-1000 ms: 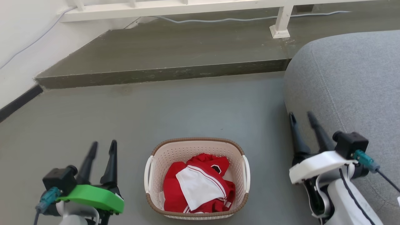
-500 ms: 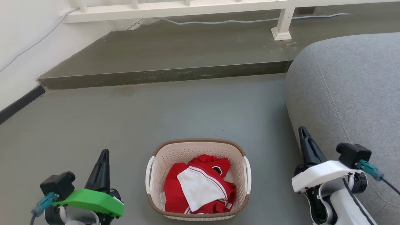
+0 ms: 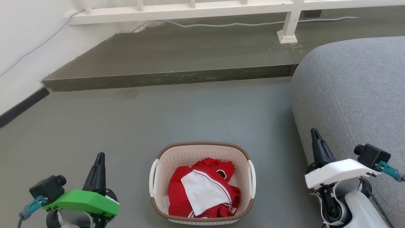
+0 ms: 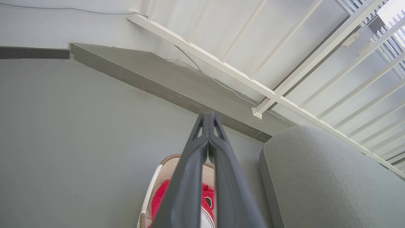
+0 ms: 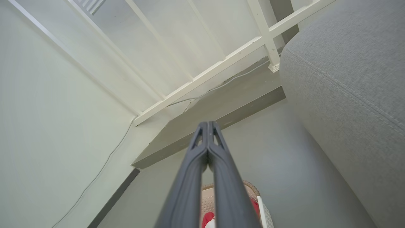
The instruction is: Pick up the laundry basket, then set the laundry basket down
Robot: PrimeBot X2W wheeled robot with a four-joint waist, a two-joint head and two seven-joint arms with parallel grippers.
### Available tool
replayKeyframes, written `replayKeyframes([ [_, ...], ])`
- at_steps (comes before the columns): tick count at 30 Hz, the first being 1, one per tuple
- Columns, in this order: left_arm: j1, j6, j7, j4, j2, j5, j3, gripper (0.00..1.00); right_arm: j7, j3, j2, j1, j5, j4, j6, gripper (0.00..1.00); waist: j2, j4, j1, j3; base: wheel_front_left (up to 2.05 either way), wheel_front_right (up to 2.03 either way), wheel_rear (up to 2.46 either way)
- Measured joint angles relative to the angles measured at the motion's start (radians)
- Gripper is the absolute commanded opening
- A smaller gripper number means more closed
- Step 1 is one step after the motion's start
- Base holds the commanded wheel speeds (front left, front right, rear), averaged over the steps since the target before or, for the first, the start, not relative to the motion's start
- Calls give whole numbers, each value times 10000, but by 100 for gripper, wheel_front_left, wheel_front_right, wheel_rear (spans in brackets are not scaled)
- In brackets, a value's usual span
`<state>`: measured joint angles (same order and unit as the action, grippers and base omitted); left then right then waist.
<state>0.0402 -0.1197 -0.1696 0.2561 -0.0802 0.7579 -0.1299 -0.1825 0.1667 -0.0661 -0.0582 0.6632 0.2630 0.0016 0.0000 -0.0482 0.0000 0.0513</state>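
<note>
The laundry basket (image 3: 243, 158), cream perforated plastic with a brown woven-look rim and white side handles, stands on the grey floor at the bottom centre of the head view, with red-and-white clothing (image 3: 202, 190) inside. My left gripper (image 3: 100, 155) is shut and empty, raised off to the basket's left. To the basket's right, my right gripper (image 3: 314, 131) is also shut on nothing, beside the sofa. In the left wrist view the shut fingers (image 4: 207, 120) point over the basket (image 4: 164, 164). The right wrist view shows its shut fingers (image 5: 207, 126) above the basket's rim (image 5: 253, 190).
A grey sofa (image 3: 357, 95) fills the right side, close to my right arm. A raised dark step (image 3: 171, 76) runs across behind the basket, with a white railing (image 3: 288, 28) and a cable on it. A white wall with dark skirting (image 3: 22, 106) is at the left.
Both grippers have gone from open to shut and dropped lower in the head view. The camera has shifted slightly; the basket stays on the floor.
</note>
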Motion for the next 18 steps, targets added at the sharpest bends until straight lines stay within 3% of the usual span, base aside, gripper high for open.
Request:
replayKeyframes([
  [18, 2, 0, 635, 10, 33, 2029, 405, 0, 656, -629, 4, 0, 2247, -4, 249, 0, 0, 115, 0, -114, 0, 0, 0],
])
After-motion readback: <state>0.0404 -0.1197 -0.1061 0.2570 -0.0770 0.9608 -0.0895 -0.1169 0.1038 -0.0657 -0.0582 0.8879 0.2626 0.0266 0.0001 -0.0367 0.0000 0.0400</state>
